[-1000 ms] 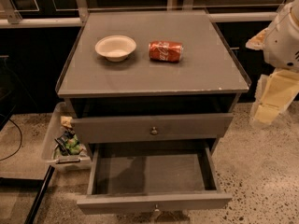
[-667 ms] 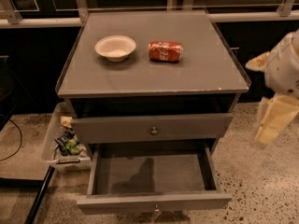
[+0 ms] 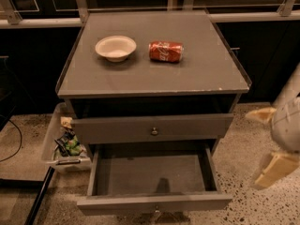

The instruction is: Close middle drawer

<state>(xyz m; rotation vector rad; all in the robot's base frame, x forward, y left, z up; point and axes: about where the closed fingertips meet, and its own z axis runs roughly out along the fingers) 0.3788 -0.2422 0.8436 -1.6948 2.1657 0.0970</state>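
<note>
- Middle drawer (image 3: 154,203): pulled out, unchanged from before.
- Gripper (image 3: 276,168): right of drawer, apart from it, lower than earlier; mostly open.

Grey middle drawer (image 3: 154,202), cream claw (image 3: 254,149) at right

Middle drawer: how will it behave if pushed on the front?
The middle drawer is pulled far out and looks empty, so probably light and easy to slide. Front looks rigid; unlikely to flex. An off-centre push may skew it. The gripper hangs right of it.
</note>
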